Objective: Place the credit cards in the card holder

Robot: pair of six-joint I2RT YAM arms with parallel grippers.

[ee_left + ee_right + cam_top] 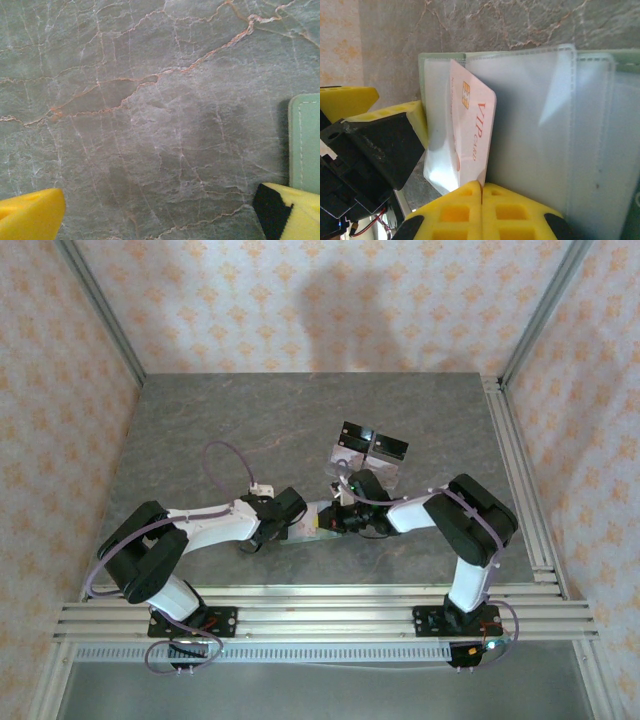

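Between patterned walls (pixel 300 300), veined grey tabletop (pixel 250 420)

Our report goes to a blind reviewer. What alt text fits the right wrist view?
The right pincer, shut, pinches the lower edge of a white credit card printed VIP card, held against the clear plastic sleeves of the open green card holder on the marbled table.

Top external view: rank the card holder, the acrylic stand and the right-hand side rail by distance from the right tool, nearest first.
1. Card holder, at the right tool's tip, on its left.
2. Acrylic stand, just beyond it, farther back.
3. Side rail, far off on the right.
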